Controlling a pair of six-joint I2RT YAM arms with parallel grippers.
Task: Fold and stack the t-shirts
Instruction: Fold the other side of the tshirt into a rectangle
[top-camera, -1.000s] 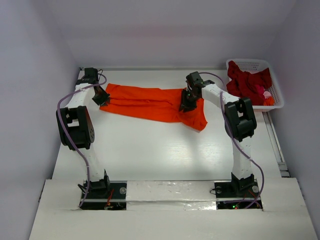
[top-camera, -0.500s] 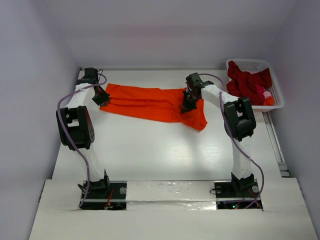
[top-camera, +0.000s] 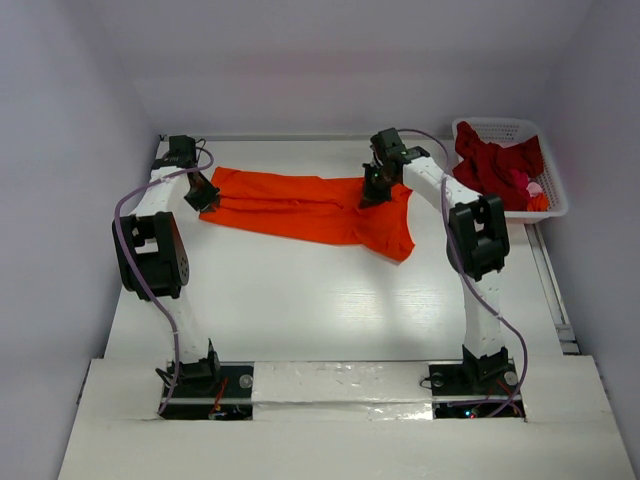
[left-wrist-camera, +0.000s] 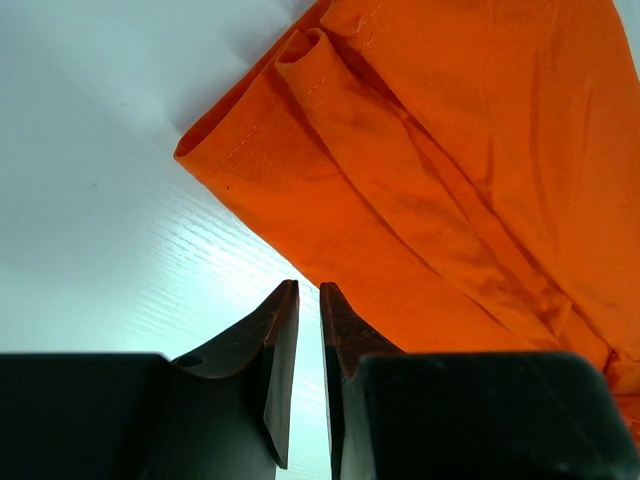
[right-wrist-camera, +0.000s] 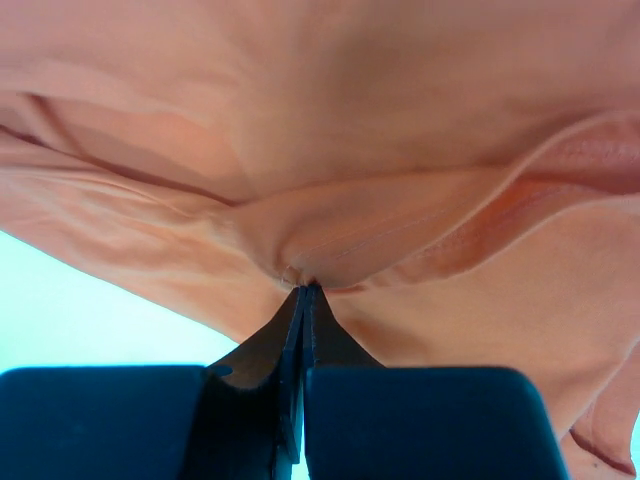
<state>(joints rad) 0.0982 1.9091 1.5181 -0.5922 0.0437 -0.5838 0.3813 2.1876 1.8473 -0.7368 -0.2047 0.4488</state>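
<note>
The bright orange t-shirt lies crumpled in a long strip across the far part of the table. My right gripper is shut on a pinch of its cloth near the right end; the right wrist view shows the closed tips biting a fold of the orange cloth. My left gripper sits at the shirt's left end; its jaws stand nearly closed with nothing between them, right beside the shirt's hem. Dark red and pink t-shirts lie heaped in the basket.
The white lattice basket stands at the far right edge of the table. White walls close in the left, right and far sides. Both arm bases are bolted at the near edge.
My right gripper has moved toward the far side, pulling its pinch of orange cloth with it. The left arm has not moved.
</note>
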